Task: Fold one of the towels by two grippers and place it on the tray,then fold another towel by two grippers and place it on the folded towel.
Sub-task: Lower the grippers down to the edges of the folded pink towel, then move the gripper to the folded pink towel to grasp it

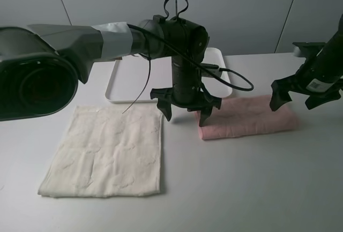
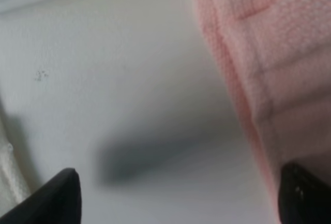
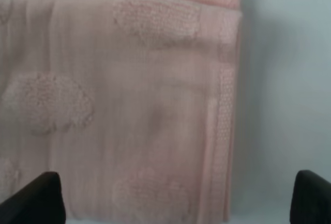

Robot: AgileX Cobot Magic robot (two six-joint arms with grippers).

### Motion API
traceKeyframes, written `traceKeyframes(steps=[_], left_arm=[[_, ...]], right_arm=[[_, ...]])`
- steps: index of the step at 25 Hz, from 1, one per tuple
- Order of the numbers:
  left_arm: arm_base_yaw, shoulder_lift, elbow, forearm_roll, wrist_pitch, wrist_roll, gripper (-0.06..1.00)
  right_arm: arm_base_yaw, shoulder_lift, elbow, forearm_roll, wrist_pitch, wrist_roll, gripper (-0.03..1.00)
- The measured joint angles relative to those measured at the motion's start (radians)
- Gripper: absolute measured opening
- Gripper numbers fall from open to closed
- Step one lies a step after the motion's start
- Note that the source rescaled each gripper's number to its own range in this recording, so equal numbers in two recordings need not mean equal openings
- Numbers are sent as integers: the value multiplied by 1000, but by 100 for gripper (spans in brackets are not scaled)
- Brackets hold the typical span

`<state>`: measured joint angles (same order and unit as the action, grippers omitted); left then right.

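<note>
- Exterior high view: the pink towel [image 1: 252,117] lies folded into a long strip on the table [image 1: 241,189], just beside the tray [image 1: 120,76], off its near right corner. No part of it is on the tray.
- The cream towel [image 1: 107,151] is spread flat by the tray's near edge, at the tray's left end, untouched.
- My left gripper [image 1: 186,115] hangs spread wide and empty over the strip's end closer to the tray. In the left wrist view one finger [image 2: 302,195] sits over the pink towel's [image 2: 279,53] layered edge and the other is out over bare table. I cannot tell whether that finger touches the cloth.
- My right gripper [image 1: 295,100] is also splayed and empty, above the strip's end far from the tray. In the right wrist view one finger is over the pink towel [image 3: 129,105] near that end and the other is out past it, over bare table.
- I judge the towel light, soft and limp. It should sag between my two holds, and its stacked layers could slide apart or fall open.
- I would pinch each short end near its corners, deep enough to catch every layer, and lift both ends level.
</note>
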<state>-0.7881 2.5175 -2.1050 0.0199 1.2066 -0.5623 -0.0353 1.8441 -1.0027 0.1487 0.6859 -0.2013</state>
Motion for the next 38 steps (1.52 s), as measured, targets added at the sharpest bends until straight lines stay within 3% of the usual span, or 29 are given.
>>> traceKeyframes(steps=[16,24,38], left_arm=[[0,0,-2,4,0,4,98],[0,0,-2,19,2,12,98],[0,0,-2,21,4,19,98]], right_arm=[[0,163,-110,-13,-7,-2,93],[0,174,-121,-109,-3,44,93],[-2,202,-128,-136,-3,74,93]])
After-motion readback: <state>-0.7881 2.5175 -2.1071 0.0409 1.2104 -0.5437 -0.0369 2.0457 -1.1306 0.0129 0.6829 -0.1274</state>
